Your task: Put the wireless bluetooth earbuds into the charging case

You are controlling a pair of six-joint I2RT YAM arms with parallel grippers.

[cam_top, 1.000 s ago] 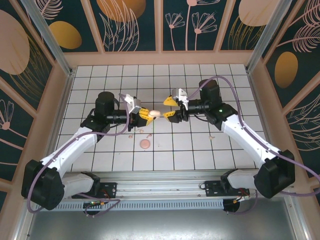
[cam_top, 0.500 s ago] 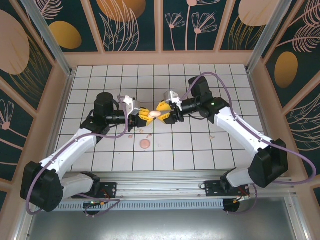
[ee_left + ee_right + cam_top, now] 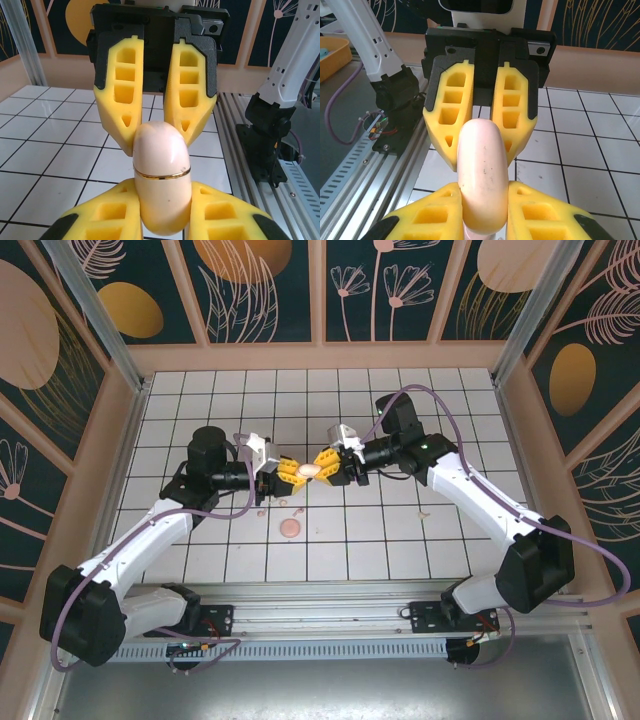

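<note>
Glossy pale-pink capsule-shaped charging case [image 3: 309, 469] hung mid-air, long axis L–R, left jaws clamped on its left end, right jaws on right; tiny pale-pink earbuds [image 3: 298, 510] lay on white-tiled bench [image 3: 400, 540] just nearer.

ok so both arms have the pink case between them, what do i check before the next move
1. Left gripper clamped on the charging case: ok, its fingers flank one end.
2. Right gripper clamped on the other end: ok.
3. Lid open to take earbuds: not ok, the gold seam looks closed.
4. Earbuds located: ok, on the table near the round pink disc.
5. A gripper free to pick them up: not ok, both hold the case.
</note>
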